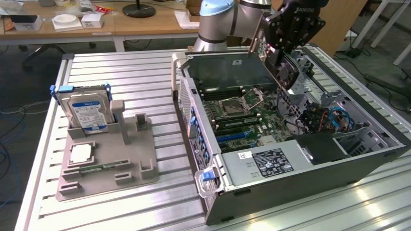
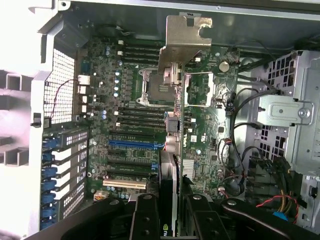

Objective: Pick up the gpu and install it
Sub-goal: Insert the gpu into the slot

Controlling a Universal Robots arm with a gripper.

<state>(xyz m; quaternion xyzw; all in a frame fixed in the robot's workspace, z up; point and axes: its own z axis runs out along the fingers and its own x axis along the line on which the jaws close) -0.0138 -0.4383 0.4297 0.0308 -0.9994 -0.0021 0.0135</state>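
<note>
While the arm is hanging over the open computer case [image 1: 308, 185], the gripper [image 1: 282, 45] is holding the gpu [image 1: 284, 67] in the air above the case's open side. Its jaws are standing partly closed, narrowed down onto the card. In the wrist view, 2 dark fingers [image 2: 145, 217] are pressing against the gpu [image 2: 168, 180] from either side. The card is showing edge-on there as a narrow dark strip, and its metal bracket [image 2: 182, 45] is pointing away from the gripper, over the inside of the case.

In the exterior view the gpu is tilting over the case. I cannot tell whether its lower edge is already dipping between the case's walls. Inside the case the motherboard [image 1: 241, 113] is lying flat against the case's floor, and the gpu is hovering over it, apart from it. 1 blue slot [image 2: 132, 143] is showing on the motherboard [image 2: 200, 130], off to one side of the card's line.

Outside the case, on the exterior view's left, a grey tray [image 1: 138, 163] is resting on the slatted table [image 1: 122, 72] just beside the case. 1 hard drive [image 1: 86, 113] is standing upright in the tray, well apart from the case.
</note>
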